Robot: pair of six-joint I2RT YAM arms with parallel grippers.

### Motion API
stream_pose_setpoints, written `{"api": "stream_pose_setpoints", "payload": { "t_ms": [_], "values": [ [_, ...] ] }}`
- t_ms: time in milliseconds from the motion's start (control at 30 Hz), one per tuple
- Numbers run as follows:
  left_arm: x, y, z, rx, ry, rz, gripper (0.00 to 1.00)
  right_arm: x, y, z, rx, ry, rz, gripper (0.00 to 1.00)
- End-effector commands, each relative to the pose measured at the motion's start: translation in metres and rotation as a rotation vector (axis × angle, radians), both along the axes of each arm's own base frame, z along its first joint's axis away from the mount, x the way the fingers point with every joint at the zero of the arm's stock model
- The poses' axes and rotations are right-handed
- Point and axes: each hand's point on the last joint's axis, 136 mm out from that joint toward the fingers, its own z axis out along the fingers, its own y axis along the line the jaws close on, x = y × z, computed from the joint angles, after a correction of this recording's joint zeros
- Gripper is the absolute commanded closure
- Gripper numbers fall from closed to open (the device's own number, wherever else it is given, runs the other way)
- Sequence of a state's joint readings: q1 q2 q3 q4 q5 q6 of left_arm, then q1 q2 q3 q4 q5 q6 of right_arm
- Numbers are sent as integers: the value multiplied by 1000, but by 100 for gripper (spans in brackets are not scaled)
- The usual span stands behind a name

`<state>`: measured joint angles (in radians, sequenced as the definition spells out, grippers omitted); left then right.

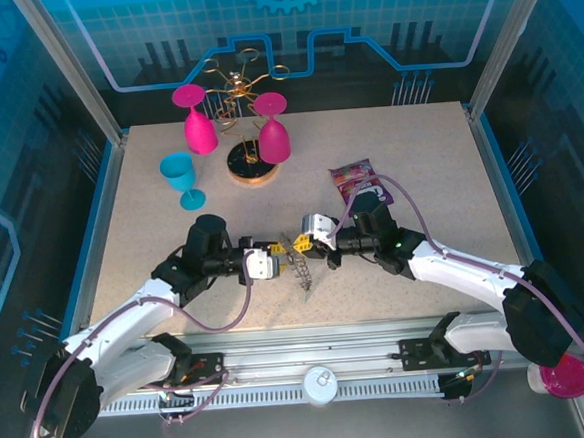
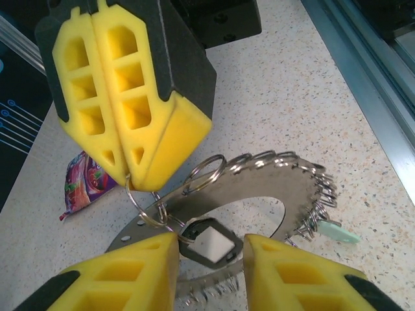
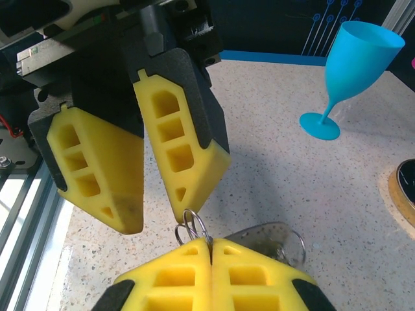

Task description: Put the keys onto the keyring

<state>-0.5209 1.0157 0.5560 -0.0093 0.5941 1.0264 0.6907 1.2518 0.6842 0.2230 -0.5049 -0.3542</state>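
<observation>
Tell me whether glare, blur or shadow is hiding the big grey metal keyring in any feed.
Top external view: even light, but the flat grey gear-edged metal keyring looks tiny, nearly edge-on. Left wrist view: keyring sharp, no glare on its face; left gripper slightly soft. Right wrist view: no glare; the shut right gripper covers most of it.

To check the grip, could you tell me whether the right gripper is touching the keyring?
Touching. The right wrist view shows the right gripper shut, a wire loop of the keyring pinched between its fingertips.
</observation>
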Motion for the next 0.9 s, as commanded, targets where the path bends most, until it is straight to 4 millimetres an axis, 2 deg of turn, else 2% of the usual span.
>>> {"api": "stream_pose_setpoints", "payload": {
  "t_ms": [0,200,400,667,867],
  "values": [
    [-8,3,-2,3,36,7,68,6,2,32,82,-77,-5,100],
    [9,9,26,-100,199,212,62,5,2,31,79,-79,5,100],
    [17,17,43,-157,343,357,55,0,4,29,69,-83,39,100],
    [18,4,42,-113,466,292,54,-5,7,23,31,-82,72,100],
    [11,-4,37,-84,512,214,57,-6,7,25,28,-88,76,100]
  ]
}}
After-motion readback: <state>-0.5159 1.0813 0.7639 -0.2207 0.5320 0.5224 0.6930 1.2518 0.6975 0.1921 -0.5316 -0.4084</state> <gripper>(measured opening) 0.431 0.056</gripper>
